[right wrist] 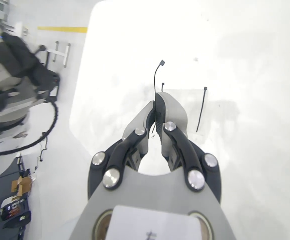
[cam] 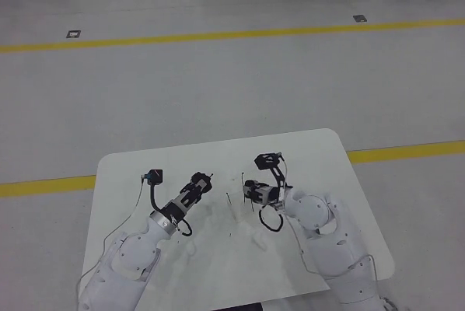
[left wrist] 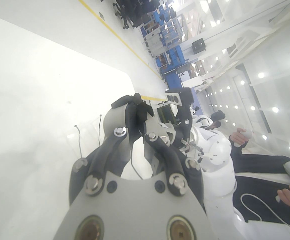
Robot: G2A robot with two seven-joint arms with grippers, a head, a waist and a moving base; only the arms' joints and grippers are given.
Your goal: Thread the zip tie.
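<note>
My right gripper (right wrist: 157, 98) is shut on a thin black zip tie (right wrist: 155, 76). The strap rises from between the fingertips and curves to its small square head. In the top view this gripper (cam: 248, 189) hovers over the middle of the white table (cam: 310, 155). My left gripper (cam: 201, 184) is a short way to its left, pointing toward it. In the left wrist view the left gripper (left wrist: 137, 103) has its black pads pressed together. A thin dark strand (left wrist: 132, 158) shows in the gap behind the fingers; I cannot tell whether it is held.
Loose zip ties lie on the table between the arms: one (right wrist: 201, 108) beside the right gripper, with a small head (right wrist: 163, 84) past its tips. One more (left wrist: 79, 141) (left wrist: 99, 128) lies between the grippers. The table's rounded edge is close.
</note>
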